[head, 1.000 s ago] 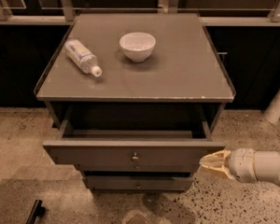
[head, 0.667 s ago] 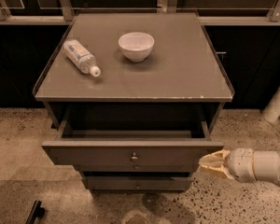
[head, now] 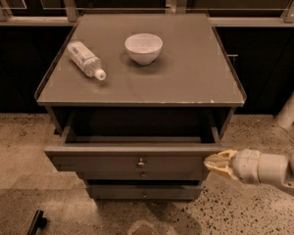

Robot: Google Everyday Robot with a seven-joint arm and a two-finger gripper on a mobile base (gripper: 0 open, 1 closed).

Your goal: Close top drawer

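The top drawer point(head: 103, 161) of the grey-brown cabinet stands pulled out, with its dark inside showing and a small round metal knob point(head: 141, 163) at the centre of its front. My gripper point(head: 213, 163) comes in from the right on a pale arm. Its tan tip is at the right end of the drawer front, touching it or very near it. Two narrower drawers point(head: 143, 192) sit lower down, pushed in further.
On the cabinet top point(head: 186, 77) lie a clear plastic bottle point(head: 86, 59) on its side at the left and a white bowl point(head: 143, 48) near the middle. Speckled floor surrounds the cabinet. A white post point(head: 291, 106) stands at the right. A dark object point(head: 36, 223) lies at lower left.
The view has not shifted. The gripper stays at the right end of the drawer front; the drawer's opening looks about the same.
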